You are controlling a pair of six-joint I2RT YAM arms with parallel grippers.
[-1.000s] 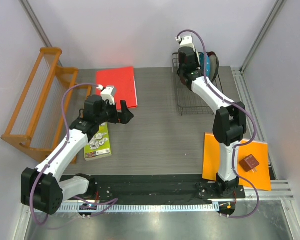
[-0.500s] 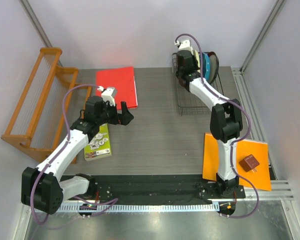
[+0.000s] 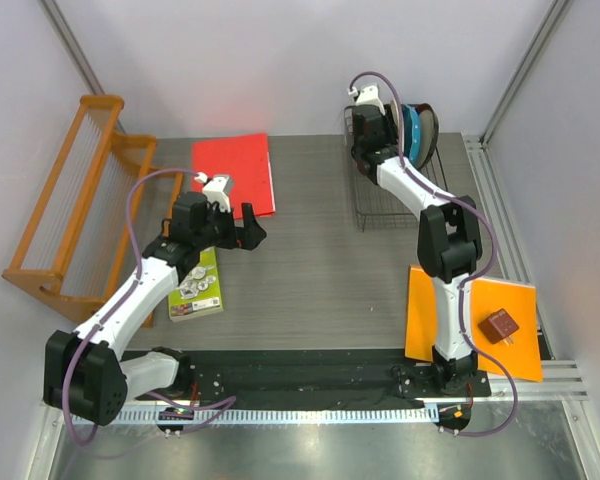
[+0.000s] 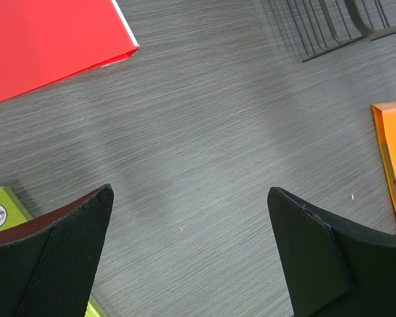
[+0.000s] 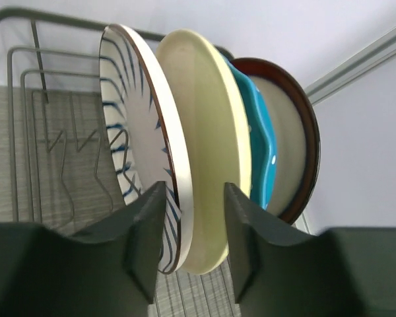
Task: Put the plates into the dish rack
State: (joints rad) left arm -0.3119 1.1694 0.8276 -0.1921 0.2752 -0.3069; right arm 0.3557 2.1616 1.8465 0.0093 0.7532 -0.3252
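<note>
Dark grey wood-grain table (image 3: 320, 250) between pale walls (image 3: 280, 60). No readable brand or lettering anywhere; print on the green booklet (image 3: 197, 285) at centre left of the top view too small to make out, only round pictures.

At the upper right of the top view, the black wire dish rack (image 3: 380, 205), long side running up and down the frame. Packed at its upper right end, all four plates, standing on edge and leaning slightly. In the right wrist view, in a row from left to right: white plate with dark radial petals (image 5: 135, 145), cream plate (image 5: 208, 132), blue plate (image 5: 261, 152), dark-red-rimmed plate (image 5: 294, 145). Faces turned toward the left of that frame, bare rack wires (image 5: 26, 132) to their left.

Right gripper (image 5: 193, 198) up at the plates, fingers apart, lower rims of the petal plate and the cream plate showing in the gap; touching or not, impossible to tell.

Left gripper (image 4: 190, 198) over bare table at centre left of the top view, fingers wide apart, holding nothing.

Elsewhere: red sheet (image 3: 235, 172) at upper centre, orange sheet (image 3: 470, 320) at lower right with a small brown block (image 3: 500, 325) on it, wooden rack (image 3: 75, 200) along the left edge.
</note>
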